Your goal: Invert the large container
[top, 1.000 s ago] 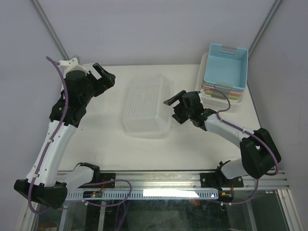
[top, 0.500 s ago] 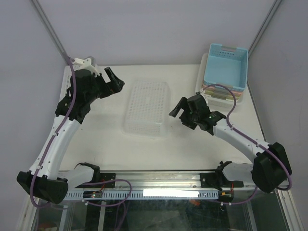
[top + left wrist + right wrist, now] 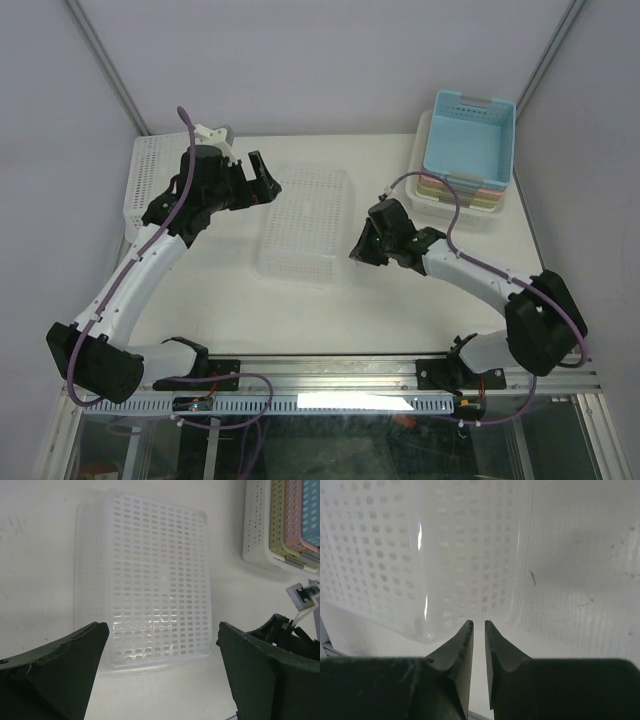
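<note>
At the middle of the table (image 3: pixel 400 300), between the two arms, lies the large container (image 3: pixel 303 222), its long sides running away from the robot's bases and its perforated grid base flat toward the overhead camera; whether the mouth faces up or down cannot be told for sure. The table's white shows through its holes. The left gripper (image 3: pixel 262 178) hangs high above the table toward the container's left side, with its fingers spread wide and gripping nothing; in its wrist view the whole tub (image 3: pixel 150 580) lies between and beyond them. The right gripper (image 3: pixel 362 243) sits just beside the container's right long side, its fingers drawn almost together with only a thin slit between them, nothing in it; its wrist view shows their tips close to a rounded corner (image 3: pixel 420 555) of the tub. At the back right a blue basket (image 3: pixel 470 135) is nested on pink and green ones in a white tub (image 3: pixel 425 190). At the back left, partly behind the left arm, stands a white mesh basket (image 3: pixel 145 180).
</note>
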